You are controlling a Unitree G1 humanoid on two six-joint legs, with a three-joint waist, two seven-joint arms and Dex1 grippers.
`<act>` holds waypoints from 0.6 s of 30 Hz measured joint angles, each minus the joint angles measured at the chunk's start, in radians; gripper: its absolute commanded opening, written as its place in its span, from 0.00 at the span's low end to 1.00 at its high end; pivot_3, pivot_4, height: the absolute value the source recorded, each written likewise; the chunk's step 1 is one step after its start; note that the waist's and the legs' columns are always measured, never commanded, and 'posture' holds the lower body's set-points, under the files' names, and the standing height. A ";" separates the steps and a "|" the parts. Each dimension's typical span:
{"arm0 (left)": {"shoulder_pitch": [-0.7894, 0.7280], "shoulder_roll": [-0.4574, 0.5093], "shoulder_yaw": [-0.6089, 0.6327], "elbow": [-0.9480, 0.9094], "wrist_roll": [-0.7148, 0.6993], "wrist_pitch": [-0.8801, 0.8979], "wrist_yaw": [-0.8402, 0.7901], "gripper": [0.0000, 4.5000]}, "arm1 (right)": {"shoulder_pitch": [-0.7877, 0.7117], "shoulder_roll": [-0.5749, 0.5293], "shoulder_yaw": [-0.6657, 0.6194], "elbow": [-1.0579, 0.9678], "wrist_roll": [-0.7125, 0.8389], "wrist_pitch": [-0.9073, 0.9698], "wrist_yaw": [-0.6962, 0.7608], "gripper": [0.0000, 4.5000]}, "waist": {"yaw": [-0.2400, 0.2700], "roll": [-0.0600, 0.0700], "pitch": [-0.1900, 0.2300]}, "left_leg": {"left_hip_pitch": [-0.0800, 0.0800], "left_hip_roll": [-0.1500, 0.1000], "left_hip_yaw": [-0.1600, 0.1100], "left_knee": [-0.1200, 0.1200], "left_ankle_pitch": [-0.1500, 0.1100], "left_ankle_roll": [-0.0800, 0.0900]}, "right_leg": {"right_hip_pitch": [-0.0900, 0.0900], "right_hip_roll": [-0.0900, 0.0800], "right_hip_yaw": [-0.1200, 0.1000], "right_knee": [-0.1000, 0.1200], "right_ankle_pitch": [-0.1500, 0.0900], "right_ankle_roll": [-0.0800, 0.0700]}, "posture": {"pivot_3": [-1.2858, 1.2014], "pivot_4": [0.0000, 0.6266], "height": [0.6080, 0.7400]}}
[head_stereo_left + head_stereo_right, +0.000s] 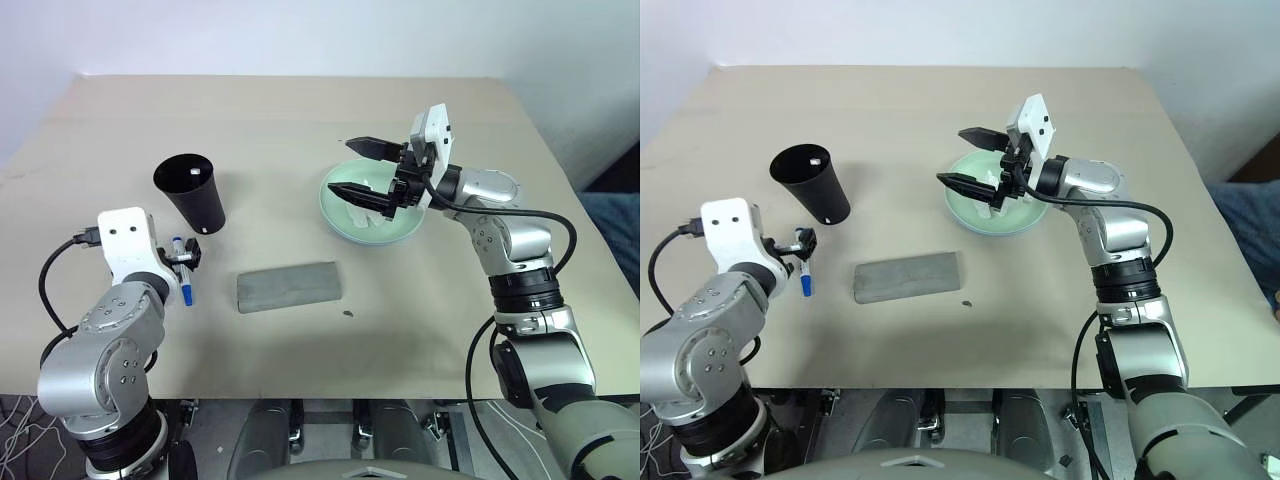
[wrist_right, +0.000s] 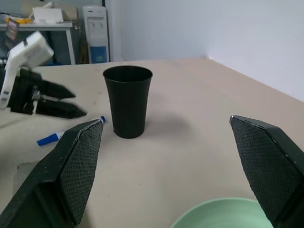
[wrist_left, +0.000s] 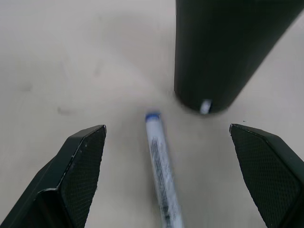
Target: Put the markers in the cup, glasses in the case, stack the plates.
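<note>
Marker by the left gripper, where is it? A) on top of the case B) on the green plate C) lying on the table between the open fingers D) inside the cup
C: the marker lies flat on the table between the left gripper's open fingers, just short of the cup.

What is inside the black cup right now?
Looking down into the cup, a small white speck, possibly a marker end, shows near its inner wall; the rest of the interior is dark, so its contents cannot be made out. One marker lies on the table beside it.
</note>
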 measured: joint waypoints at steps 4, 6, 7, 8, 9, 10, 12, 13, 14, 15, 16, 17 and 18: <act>0.012 -0.013 -0.026 0.072 0.039 0.022 -0.001 0.97 | 0.000 0.000 0.000 0.000 -0.008 0.000 -0.002 1.00 | 0.000 0.000 0.000 | 0.000 0.000 0.000 0.000 0.000 0.001 | 0.000 0.000 0.000 0.000 0.000 0.000 | 0.52 0.24 0.55; 0.013 -0.013 -0.033 0.077 0.053 0.019 -0.002 0.97 | 0.000 0.001 0.001 -0.001 -0.008 0.001 -0.003 1.00 | 0.000 0.000 0.000 | 0.000 0.000 0.000 0.000 0.000 0.000 | 0.000 0.000 0.000 0.000 0.000 0.000 | 0.52 0.24 0.55; 0.013 -0.013 -0.034 0.081 0.059 0.015 -0.005 0.97 | 0.001 0.001 0.000 -0.002 -0.009 0.002 -0.005 1.00 | 0.000 0.000 0.000 | 0.000 0.000 0.000 0.000 0.000 0.000 | 0.000 0.000 0.000 0.000 0.000 0.000 | 0.52 0.24 0.55; 0.012 -0.012 -0.034 0.085 0.064 0.012 -0.009 0.97 | 0.002 0.001 0.000 -0.002 -0.009 0.003 -0.007 1.00 | 0.000 0.000 0.000 | 0.000 0.000 0.000 0.000 0.000 0.000 | 0.000 0.000 0.000 0.000 0.000 0.000 | 0.52 0.24 0.55; 0.012 -0.009 -0.034 0.091 0.065 0.007 -0.014 0.97 | 0.003 0.001 0.000 -0.002 -0.010 0.003 -0.009 1.00 | 0.000 0.000 0.000 | 0.000 0.000 0.000 0.000 0.000 0.000 | 0.000 0.000 0.000 0.000 0.000 0.000 | 0.52 0.24 0.55; 0.011 -0.001 -0.034 0.104 0.067 -0.005 -0.023 0.93 | 0.005 0.000 0.000 -0.002 -0.010 0.004 -0.012 1.00 | -0.001 0.000 0.000 | 0.000 0.001 0.000 0.000 0.000 0.000 | 0.000 0.000 0.000 0.000 0.000 0.000 | 0.52 0.24 0.55; 0.007 0.008 -0.034 0.126 0.068 -0.025 -0.034 0.85 | 0.007 0.000 0.000 -0.002 -0.011 0.004 -0.017 1.00 | -0.001 0.000 0.000 | 0.001 0.001 0.000 0.000 0.000 0.000 | 0.000 0.000 0.000 0.000 0.001 -0.001 | 0.52 0.24 0.55; -0.001 0.011 -0.034 0.142 0.068 -0.036 -0.041 0.78 | 0.007 0.000 0.000 -0.003 -0.011 0.004 -0.020 1.00 | -0.001 0.000 0.000 | 0.001 0.001 0.000 0.000 0.000 0.000 | 0.000 0.000 0.000 0.000 0.001 -0.002 | 0.52 0.24 0.55; -0.014 0.014 -0.033 0.166 0.074 -0.049 -0.042 0.70 | 0.008 0.000 0.000 -0.004 -0.013 0.004 -0.022 1.00 | -0.001 0.000 0.000 | 0.001 0.002 0.000 0.000 0.000 0.000 | 0.000 0.000 0.000 0.000 0.001 -0.003 | 0.52 0.24 0.55; -0.025 0.016 -0.031 0.184 0.081 -0.056 -0.043 0.63 | 0.009 0.000 0.000 -0.004 -0.016 0.004 -0.024 1.00 | -0.001 0.000 0.000 | 0.001 0.002 0.000 0.000 0.000 0.000 | 0.000 0.001 0.000 0.000 0.002 -0.003 | 0.52 0.24 0.55; -0.032 0.015 -0.027 0.199 0.087 -0.067 -0.044 0.55 | 0.011 0.000 0.000 -0.004 -0.018 0.004 -0.026 1.00 | -0.001 0.000 0.000 | 0.001 0.002 0.000 0.000 0.000 0.000 | 0.000 0.001 0.000 0.000 0.002 -0.003 | 0.52 0.24 0.55; -0.036 0.014 -0.023 0.206 0.087 -0.071 -0.045 0.47 | 0.012 0.000 0.000 -0.004 -0.019 0.004 -0.027 1.00 | -0.002 0.000 0.000 | 0.001 0.003 0.000 0.000 0.000 0.000 | 0.000 0.001 0.000 0.000 0.002 -0.003 | 0.52 0.24 0.55; -0.047 0.011 -0.018 0.219 0.088 -0.072 -0.046 0.40 | 0.014 -0.002 0.000 -0.004 -0.021 0.004 -0.030 1.00 | -0.002 0.000 0.000 | 0.001 0.003 0.000 0.000 0.000 0.000 | 0.000 0.001 0.000 0.000 0.002 -0.003 | 0.52 0.24 0.55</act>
